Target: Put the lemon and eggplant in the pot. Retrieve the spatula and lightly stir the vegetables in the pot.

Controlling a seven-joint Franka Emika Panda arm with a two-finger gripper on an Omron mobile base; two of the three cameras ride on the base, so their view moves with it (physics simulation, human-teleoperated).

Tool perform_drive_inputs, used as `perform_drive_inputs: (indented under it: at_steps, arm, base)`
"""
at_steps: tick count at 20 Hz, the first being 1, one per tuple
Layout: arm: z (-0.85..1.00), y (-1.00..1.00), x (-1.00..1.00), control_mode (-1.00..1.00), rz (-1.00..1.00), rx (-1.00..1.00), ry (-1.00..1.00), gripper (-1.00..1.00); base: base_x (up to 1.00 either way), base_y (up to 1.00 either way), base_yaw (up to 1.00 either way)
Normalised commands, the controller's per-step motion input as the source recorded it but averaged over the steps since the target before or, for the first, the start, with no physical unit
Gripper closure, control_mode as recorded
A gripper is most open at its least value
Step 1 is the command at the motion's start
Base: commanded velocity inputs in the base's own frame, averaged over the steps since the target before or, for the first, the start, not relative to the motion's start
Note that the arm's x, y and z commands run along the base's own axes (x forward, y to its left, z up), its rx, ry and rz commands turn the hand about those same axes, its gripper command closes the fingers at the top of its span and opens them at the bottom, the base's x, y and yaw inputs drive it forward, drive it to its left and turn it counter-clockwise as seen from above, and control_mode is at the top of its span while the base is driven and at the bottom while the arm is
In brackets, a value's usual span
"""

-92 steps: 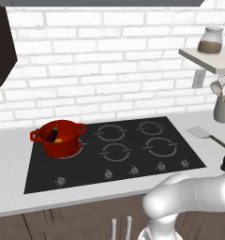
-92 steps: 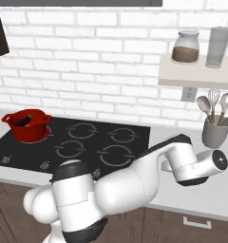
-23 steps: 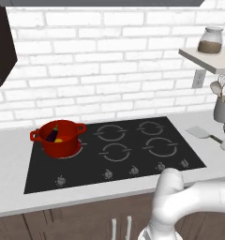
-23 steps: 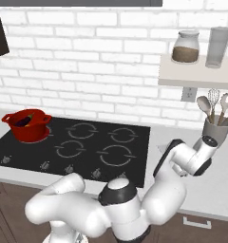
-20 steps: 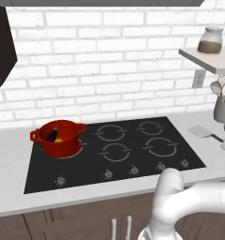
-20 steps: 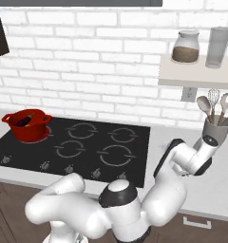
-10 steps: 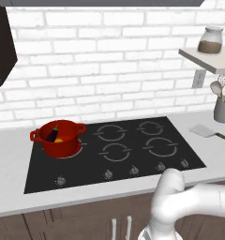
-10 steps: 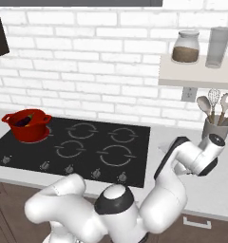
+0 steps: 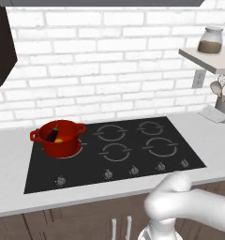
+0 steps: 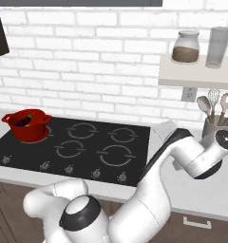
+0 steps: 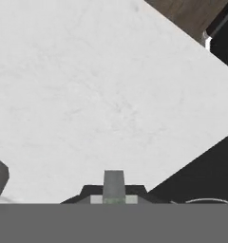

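While my pincer (image 11: 114, 191) is clamped narrow on a slim grey strip, which I take for the handle of the spatula (image 11: 114, 180), the hand view looks past it onto the white, faintly veined surface (image 11: 87, 95). A black corner of the cooktop (image 11: 206, 171) cuts in at one side, and a dark rounded shape I cannot identify sits at the opposite edge. The left base view gives me the other end of the spatula: one pale, flat blade, tilted, just beside the grey utensil holder (image 9: 224, 106) at the far right.

Farther out lies the glossy black cooktop, a flat rectangle with five ringed burners and five small knobs along its front edge. On its back left burner stands the pot (image 9: 58, 138), round, squat and red, with two loop handles. In it I see one eggplant (image 9: 52, 135), dark purple and elongated, leaning on the near wall, and one lemon (image 9: 59, 139), a bright yellow patch touching it. From the right base view the eggplant shows as a dark smear in the red inside, and I cannot make out the lemon there.

Behind everything runs a white brick wall (image 9: 109, 70) with one socket. The right base view adds a pale shelf (image 10: 196, 72) carrying one lidded glass jar (image 10: 185, 46) of brown stuff and one tall clear tumbler (image 10: 218, 46), with a whisk and spoons rising from the holder below.
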Motion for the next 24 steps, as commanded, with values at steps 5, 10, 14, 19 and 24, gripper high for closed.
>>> perform_drive_inputs:
  at_steps: [5, 10, 14, 19, 24]
  arm:
    - [0.96, 0.94, -0.03, -1.00, 0.19, -0.21, -0.14, 1.00]
    - [0.78, 1.00, 0.00, -1.00, 0.31, -0.36, -0.05, 1.00]
    - [0.58, 1.00, 0.00, -1.00, 0.33, -0.51, -0.07, 1.00]
    - [0.44, 1.00, 0.00, -1.00, 0.35, -0.59, -0.07, 1.00]
    - [0.46, 0.81, 0.00, -1.00, 0.36, -0.59, -0.01, 1.00]
  base:
    - [0.00, 0.00, 0.00]
    - [0.00, 0.00, 0.00]
    - [0.00, 0.00, 0.00]
    - [0.00, 0.00, 0.00]
    - [0.00, 0.00, 0.00]
